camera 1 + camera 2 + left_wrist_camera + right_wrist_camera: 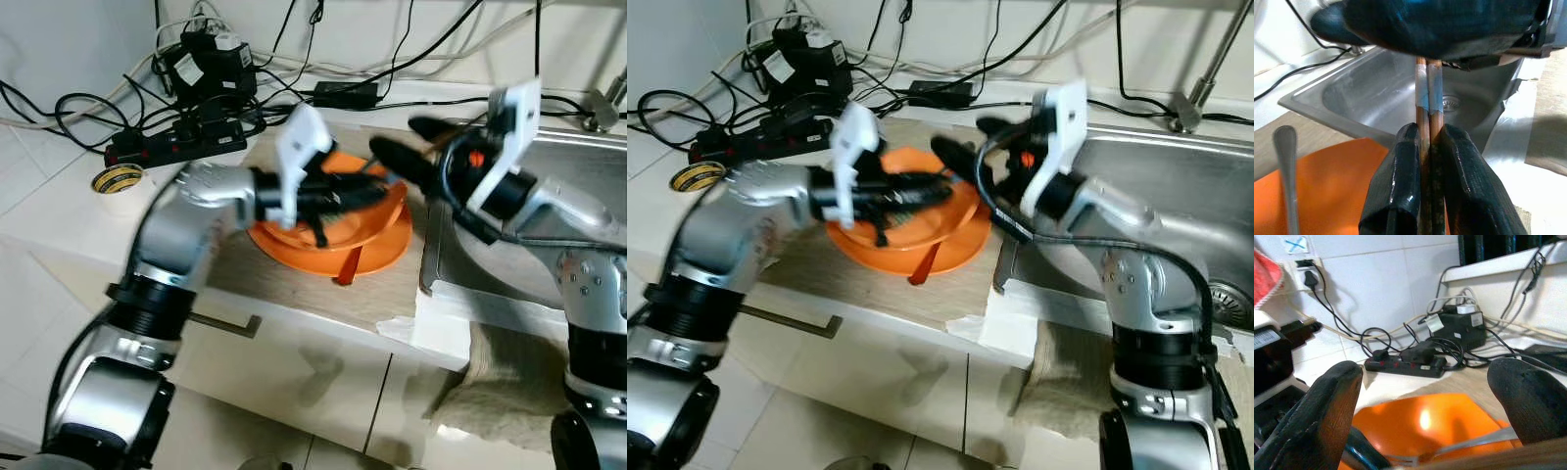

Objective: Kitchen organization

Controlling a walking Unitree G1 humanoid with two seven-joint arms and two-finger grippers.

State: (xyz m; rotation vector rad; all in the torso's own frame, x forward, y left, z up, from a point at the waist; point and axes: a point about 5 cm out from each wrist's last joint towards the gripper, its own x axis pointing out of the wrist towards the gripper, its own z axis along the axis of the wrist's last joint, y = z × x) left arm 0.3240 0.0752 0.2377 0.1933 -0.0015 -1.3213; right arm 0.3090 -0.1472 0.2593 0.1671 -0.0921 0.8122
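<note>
My left gripper (1428, 132) is shut on a pair of wooden chopsticks (1428, 98) bound with grey-blue tape. It hovers over an orange bowl (343, 223) that rests on an orange plate (387, 250) on the counter mat. A metal fork (1286, 156) lies in the bowl. My right gripper (397, 137) is open above the plate's right rim, facing the left gripper. The far end of the chopsticks (1488, 458) lies low between its two spread fingers (1332, 401); I cannot tell whether it touches them.
A black power strip (176, 145) with tangled cables lies at the back of the counter. A roll of tape (118, 179) sits to the left. The steel sink (549, 264) and faucet (600, 108) are on the right. A towel (500, 392) hangs over the counter front.
</note>
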